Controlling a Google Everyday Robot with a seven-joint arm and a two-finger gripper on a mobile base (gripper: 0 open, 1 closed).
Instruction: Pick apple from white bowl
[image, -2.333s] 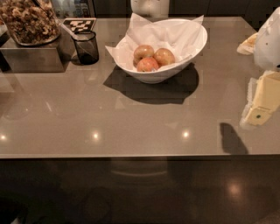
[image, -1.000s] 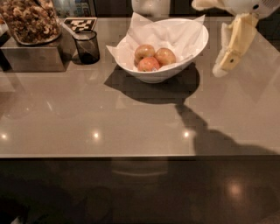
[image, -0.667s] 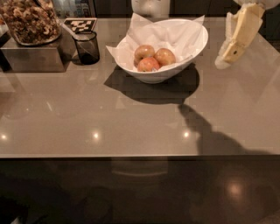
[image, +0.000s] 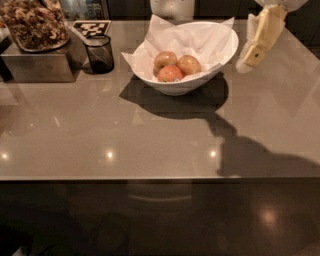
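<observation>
Where crumpled white paper (image: 167, 35) lined the glossy, slant-rimmed white bowl (image: 190, 88) on the grey worktop (image: 125, 130), found the round orange-red apple (image: 190, 64), rightmost of three. Noted cream gripper (image: 248, 61) hanging just right of the rim, touching nothing; it was open, but could not tell how far.

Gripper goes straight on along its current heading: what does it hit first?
The gripper, up right of the white bowl, points down-left. Probably the bowl's right rim or outer wall first; depth is unclear, maybe the table beside it.
</observation>
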